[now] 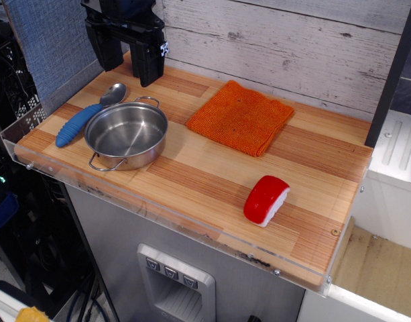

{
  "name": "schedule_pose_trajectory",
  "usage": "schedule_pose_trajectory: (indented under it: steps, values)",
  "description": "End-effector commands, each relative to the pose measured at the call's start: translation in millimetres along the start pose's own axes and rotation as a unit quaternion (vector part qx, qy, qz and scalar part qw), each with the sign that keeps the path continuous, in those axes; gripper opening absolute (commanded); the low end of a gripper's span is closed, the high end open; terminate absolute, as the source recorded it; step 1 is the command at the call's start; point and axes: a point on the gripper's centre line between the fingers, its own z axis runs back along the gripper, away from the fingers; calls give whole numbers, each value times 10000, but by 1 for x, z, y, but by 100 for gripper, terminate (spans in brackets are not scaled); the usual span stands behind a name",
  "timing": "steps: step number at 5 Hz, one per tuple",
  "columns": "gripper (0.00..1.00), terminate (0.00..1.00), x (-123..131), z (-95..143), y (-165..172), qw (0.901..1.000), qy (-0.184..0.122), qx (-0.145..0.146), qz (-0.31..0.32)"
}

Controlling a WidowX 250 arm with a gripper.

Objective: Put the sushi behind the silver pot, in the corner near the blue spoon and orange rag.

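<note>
The sushi (266,200), red top over a white base, lies on the wooden table near its front right. The silver pot (126,135) stands at the left, empty. The blue spoon (88,118) lies just left of the pot, its grey bowl pointing to the back. The orange rag (240,117) lies flat at the back middle. My gripper (127,59) hangs above the back left corner, behind the pot, far from the sushi. Its two black fingers are apart with nothing between them.
A grey plank wall (292,47) runs along the back. A clear plastic rim (192,225) lines the table's front and left edges. A white surface (399,147) lies beyond the right edge, past a dark post (393,74).
</note>
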Motion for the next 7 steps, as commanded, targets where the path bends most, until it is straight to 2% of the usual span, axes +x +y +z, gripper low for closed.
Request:
schedule_pose_trajectory:
  steps: [1,4,6,7]
  values:
    - [100,0,0,0,0,10000,0,0,0]
    - [100,0,1,-7,-61,9979,37,-1,-643]
    - [100,0,4,-41,-130,9926,371,0,-1156]
    - [100,0,4,-58,-150,9926,471,-26,-1117]
